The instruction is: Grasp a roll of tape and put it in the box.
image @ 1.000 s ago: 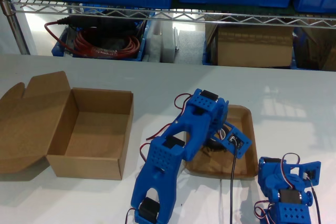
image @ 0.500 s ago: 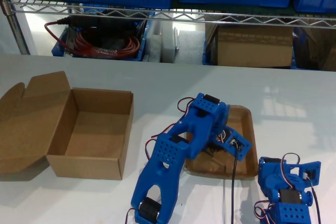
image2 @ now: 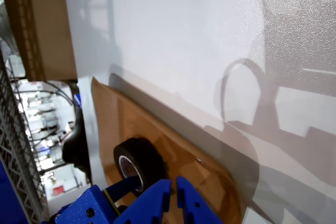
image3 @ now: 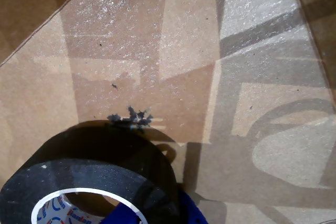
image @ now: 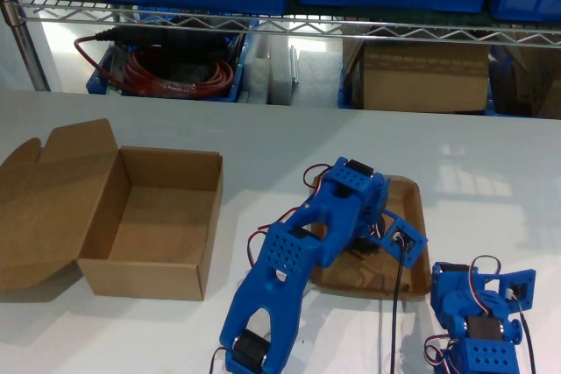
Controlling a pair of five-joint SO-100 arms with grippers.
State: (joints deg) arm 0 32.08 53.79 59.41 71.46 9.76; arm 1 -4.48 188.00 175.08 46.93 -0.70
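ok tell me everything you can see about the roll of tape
The roll of tape is a black ring with a white inner core bearing coloured print. It stands on edge, tilted, on the floor of the shallow brown tray. My second claw is at the roll: a blue finger reaches through or against the core, though the grip itself is cut off at the picture's edge. In the exterior view the arm hides nearly all of it. The box sits open, apart from it.
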